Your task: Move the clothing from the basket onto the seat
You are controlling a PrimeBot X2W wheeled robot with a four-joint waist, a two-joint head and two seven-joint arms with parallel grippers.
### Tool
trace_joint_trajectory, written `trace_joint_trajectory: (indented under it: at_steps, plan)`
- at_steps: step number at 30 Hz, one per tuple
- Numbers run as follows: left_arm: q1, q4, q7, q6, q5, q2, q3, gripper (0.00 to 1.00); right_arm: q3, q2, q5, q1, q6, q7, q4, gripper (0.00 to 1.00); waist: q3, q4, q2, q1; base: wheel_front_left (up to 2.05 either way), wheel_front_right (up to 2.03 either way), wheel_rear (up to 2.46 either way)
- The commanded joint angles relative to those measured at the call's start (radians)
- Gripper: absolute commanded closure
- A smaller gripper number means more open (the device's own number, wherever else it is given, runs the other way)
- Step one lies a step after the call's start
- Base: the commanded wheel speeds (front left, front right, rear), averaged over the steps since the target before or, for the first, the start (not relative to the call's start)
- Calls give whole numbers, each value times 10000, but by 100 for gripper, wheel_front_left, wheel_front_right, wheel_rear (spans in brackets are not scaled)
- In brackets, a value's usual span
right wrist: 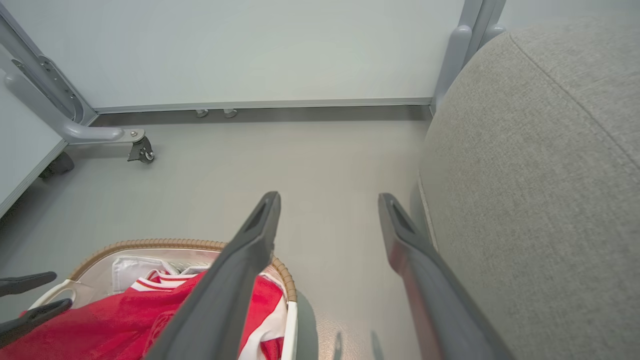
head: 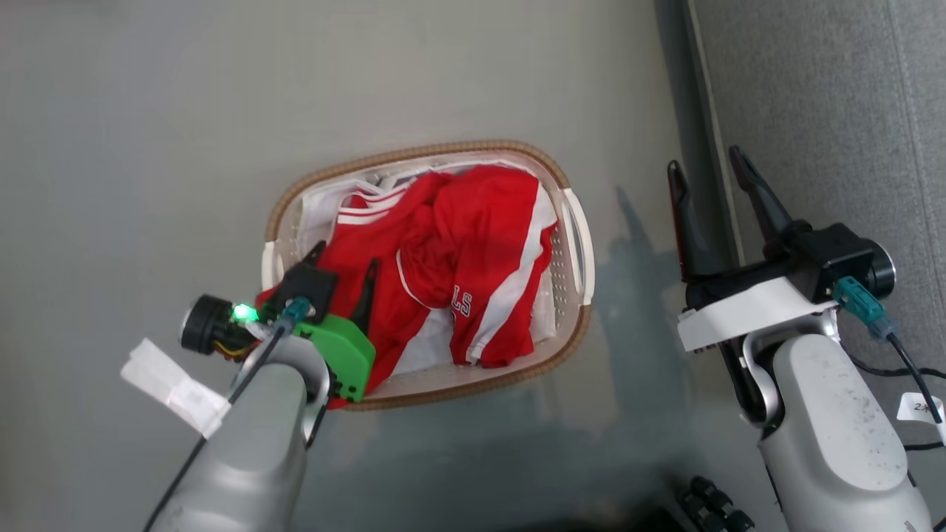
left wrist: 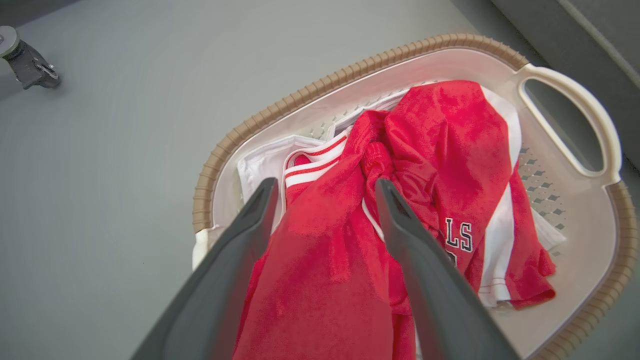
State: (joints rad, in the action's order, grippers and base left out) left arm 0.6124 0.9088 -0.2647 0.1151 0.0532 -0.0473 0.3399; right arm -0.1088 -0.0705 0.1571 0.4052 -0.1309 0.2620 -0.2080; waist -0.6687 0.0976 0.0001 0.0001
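Red clothing (head: 451, 258) with white stripes and lettering lies heaped in the white basket (head: 578, 244) with its brown woven rim, on the grey floor. My left gripper (head: 344, 266) hangs open over the basket's near-left end, just above the red clothing (left wrist: 325, 240), its fingers (left wrist: 405, 235) straddling a fold with nothing held. My right gripper (head: 709, 181) stands open in the air between the basket and the grey seat (head: 828, 111), empty. In the right wrist view the seat (right wrist: 540, 170) rises at the right, and the basket (right wrist: 150, 245) with the clothing (right wrist: 110, 320) sits at lower left.
White clothing lies under the red pile. A pale wall panel (right wrist: 250, 50) with a grey frame and a caster (right wrist: 141, 151) stands beyond the basket. Open floor (head: 148, 133) lies to the left.
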Motion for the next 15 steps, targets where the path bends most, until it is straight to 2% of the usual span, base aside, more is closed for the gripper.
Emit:
trace_joint_trajectory:
  at_steps: [1, 9, 15]
  plan:
    - [447, 240, 5, -82, -149, -103, 66, 0, -63, 47, 68, 176, 3, 43, 66, 0, -832, 433, -1, -1, 0, 0, 0]
    - [1959, 2429, 314, -466, -693, -308, 531, 0, -491, 137, 251, 383, 3, 43, 29, 0, -1428, 887, -1, -1, 0, 0, 0]
    - [2737, 3332, 1021, -848, -1158, -391, 1029, 0, -702, 177, 342, 365, 3, 43, -47, 0, -1587, 1130, -1, -1, 0, 0, 0]
